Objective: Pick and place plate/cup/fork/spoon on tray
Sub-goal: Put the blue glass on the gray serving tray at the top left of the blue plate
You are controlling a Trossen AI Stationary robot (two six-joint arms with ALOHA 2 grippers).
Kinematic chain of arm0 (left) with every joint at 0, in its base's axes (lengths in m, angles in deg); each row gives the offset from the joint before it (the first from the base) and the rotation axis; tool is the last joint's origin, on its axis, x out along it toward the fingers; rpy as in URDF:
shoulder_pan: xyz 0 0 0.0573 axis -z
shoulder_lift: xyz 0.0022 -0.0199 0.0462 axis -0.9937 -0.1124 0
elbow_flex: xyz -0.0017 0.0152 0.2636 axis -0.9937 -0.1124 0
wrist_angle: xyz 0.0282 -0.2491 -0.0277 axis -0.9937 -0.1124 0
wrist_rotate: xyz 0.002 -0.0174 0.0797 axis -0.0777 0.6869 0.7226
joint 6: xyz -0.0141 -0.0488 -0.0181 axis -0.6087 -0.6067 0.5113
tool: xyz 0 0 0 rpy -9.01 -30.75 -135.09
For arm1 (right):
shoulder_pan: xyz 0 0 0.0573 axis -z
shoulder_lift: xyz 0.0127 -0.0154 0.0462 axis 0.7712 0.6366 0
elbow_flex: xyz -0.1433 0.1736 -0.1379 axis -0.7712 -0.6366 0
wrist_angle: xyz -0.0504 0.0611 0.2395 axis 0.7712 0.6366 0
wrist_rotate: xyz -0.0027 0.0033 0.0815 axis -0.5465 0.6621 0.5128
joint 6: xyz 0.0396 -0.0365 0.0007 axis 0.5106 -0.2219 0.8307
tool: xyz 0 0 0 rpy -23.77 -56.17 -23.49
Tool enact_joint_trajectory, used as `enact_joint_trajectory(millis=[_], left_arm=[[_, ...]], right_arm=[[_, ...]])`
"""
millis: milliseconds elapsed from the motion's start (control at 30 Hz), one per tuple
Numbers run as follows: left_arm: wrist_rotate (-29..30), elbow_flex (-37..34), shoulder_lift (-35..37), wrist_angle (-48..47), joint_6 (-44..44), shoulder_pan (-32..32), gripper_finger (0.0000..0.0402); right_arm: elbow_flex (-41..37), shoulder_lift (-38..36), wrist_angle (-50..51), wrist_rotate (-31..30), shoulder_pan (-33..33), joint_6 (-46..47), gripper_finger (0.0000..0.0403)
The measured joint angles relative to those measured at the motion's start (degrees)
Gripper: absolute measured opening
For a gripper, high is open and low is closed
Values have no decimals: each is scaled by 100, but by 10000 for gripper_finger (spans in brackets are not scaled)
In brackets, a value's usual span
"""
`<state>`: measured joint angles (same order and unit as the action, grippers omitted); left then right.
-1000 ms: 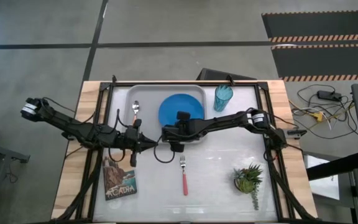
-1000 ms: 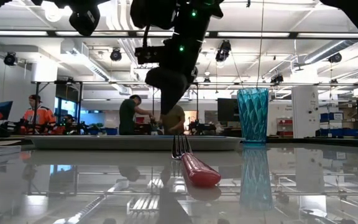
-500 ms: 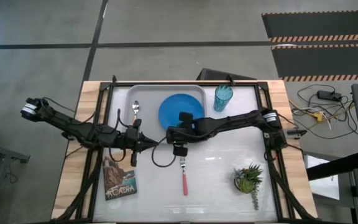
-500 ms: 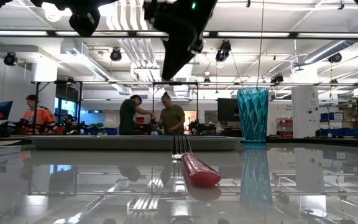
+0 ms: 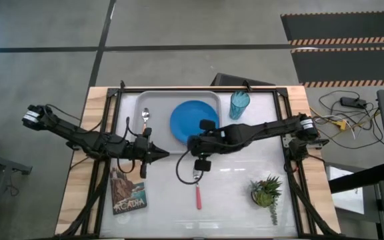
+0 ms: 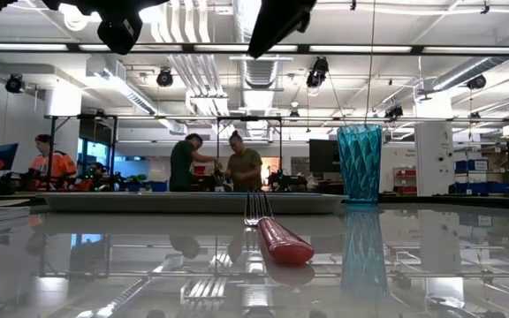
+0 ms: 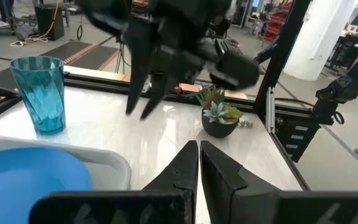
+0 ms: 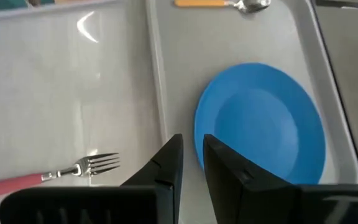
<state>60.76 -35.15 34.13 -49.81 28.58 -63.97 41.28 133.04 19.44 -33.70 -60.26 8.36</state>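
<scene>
— Where's the fork?

— On the table below the tray, right gripper over its tines, fingers apparently a narrow gap apart, empty.

— Advice?

— Open wider, descend onto the pink handle (left gripper waits closed).

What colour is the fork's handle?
Pink-red. The fork shows it best in the low view, lying on the table.
</scene>
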Motion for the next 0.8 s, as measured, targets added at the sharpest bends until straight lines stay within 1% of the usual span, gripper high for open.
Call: enact_joint_trajectory(millis=[233,433,633,800], left_arm=[[0,0,0,-2,-2,4,0],[0,0,0,0,-7,4,0],[0,0,0,0,-7,4,0],[0,0,0,2,-7,4,0]], right_arm=[[-79,-499,98,4,159,-80,43],[-555,-1114,56,6,470,46,43],[-1427,-1747,-26,-22,1084,397,43],[-2086,-2172,-155,-22,1827,845,42]])
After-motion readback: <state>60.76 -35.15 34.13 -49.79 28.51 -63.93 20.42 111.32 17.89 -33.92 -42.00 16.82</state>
